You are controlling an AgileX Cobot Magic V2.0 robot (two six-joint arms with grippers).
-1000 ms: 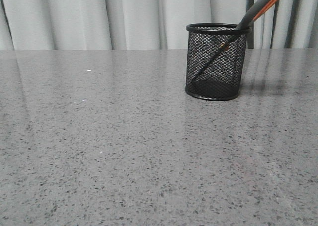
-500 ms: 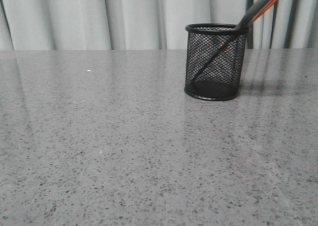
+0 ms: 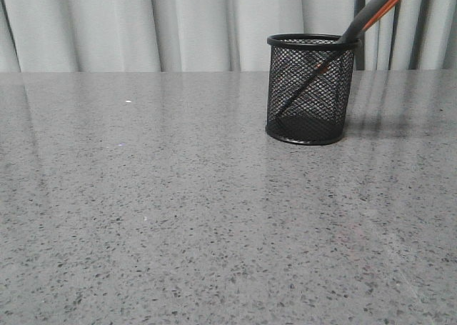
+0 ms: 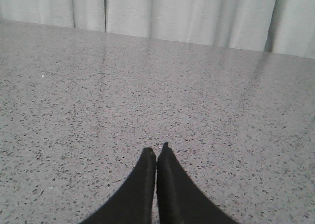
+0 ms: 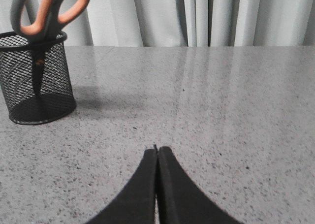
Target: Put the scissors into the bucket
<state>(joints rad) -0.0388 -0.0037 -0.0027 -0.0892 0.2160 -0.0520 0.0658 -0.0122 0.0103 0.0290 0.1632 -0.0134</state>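
The black wire-mesh bucket (image 3: 310, 89) stands upright on the grey speckled table (image 3: 178, 218), at the back right in the front view. The scissors (image 3: 371, 11) stand inside it, blades down, leaning right, with the grey and orange handles sticking out above the rim. In the right wrist view the bucket (image 5: 35, 79) holds the scissors (image 5: 47, 12), well away from my right gripper (image 5: 157, 149), which is shut with nothing in it. My left gripper (image 4: 155, 148) is shut and empty over bare table. Neither gripper shows in the front view.
Pale pleated curtains (image 3: 178, 25) hang behind the table's far edge. The tabletop (image 4: 147, 86) is grey stone with dark flecks.
Nothing has visibly moved.
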